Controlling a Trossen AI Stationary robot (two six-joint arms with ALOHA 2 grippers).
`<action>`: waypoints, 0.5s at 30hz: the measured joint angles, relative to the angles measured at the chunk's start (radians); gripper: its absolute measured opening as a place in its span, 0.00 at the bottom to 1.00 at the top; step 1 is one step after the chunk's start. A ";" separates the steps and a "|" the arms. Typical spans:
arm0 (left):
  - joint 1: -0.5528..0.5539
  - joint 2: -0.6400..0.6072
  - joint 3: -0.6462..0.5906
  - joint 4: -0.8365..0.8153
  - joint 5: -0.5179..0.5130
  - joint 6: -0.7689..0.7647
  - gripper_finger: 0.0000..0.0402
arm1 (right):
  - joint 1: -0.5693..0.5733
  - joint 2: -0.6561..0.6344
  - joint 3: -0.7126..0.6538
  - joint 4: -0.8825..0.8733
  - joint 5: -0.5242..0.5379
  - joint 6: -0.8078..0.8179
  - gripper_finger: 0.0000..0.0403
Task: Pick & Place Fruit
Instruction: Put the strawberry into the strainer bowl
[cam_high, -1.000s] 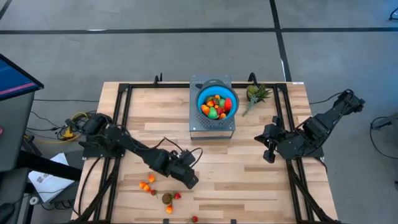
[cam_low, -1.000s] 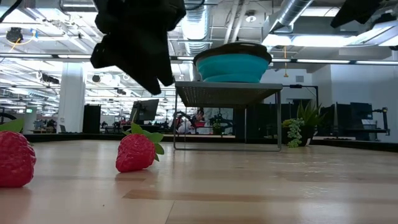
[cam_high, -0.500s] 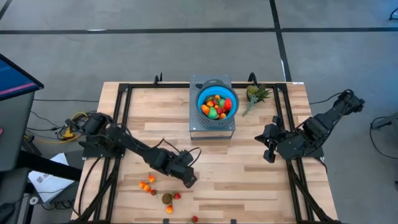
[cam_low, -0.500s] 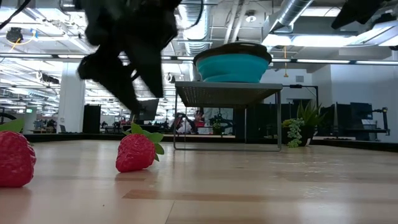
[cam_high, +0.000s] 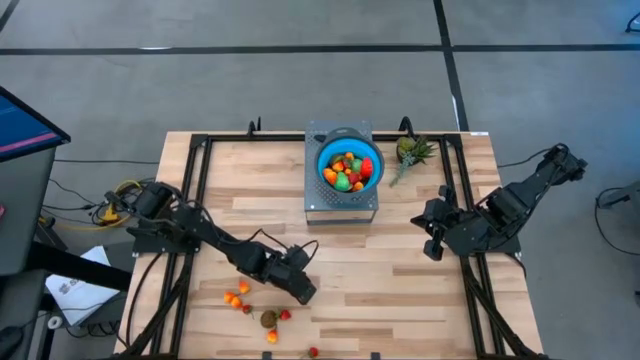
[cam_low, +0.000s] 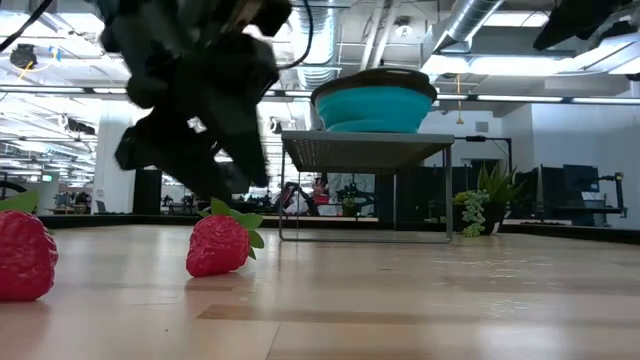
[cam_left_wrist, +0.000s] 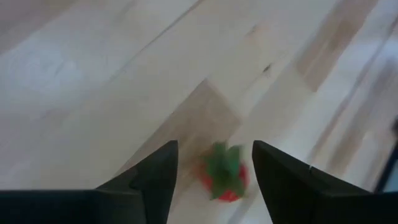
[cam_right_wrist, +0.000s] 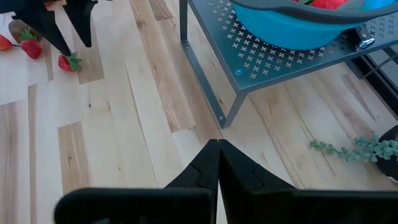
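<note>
Pale wooden planks make up the table (cam_high: 400, 270), framed by black rails, with a grey floor around it and a long open hall visible behind in the low view. Above the near part of the table the left gripper (cam_high: 303, 291) hangs with its 2 fingers apart and nothing between them; in the left wrist view a red strawberry (cam_left_wrist: 225, 177) with a green cap lies on the wood just ahead of the gap between the fingertips (cam_left_wrist: 163, 163), untouched. In the right wrist view the same berry (cam_right_wrist: 67, 61) sits just below those dark fingers. More loose fruit (cam_high: 238, 297) lies beside and behind that gripper: orange pieces, a brownish one (cam_high: 268, 319), and small red ones near the table's front edge. Far ahead of the left jaws, a blue bowl (cam_high: 372, 178) already heaped with fruit rests on a grey perforated stand (cam_high: 340, 210). A spiky green-leaved potted plant stands beside the stand. At the table's right side the right gripper (cam_high: 431, 246) waits with its fingers pressed together, holding nothing.
</note>
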 joint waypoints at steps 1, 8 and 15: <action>-0.002 0.000 -0.009 0.000 0.000 0.000 0.49 | 0.000 0.000 0.000 0.000 0.000 0.000 0.00; -0.003 0.000 -0.065 0.167 0.000 0.071 0.49 | 0.000 0.000 0.000 -0.008 0.000 0.000 0.00; 0.002 0.018 -0.072 0.204 0.000 0.111 0.47 | 0.000 0.000 0.000 -0.008 0.000 0.000 0.00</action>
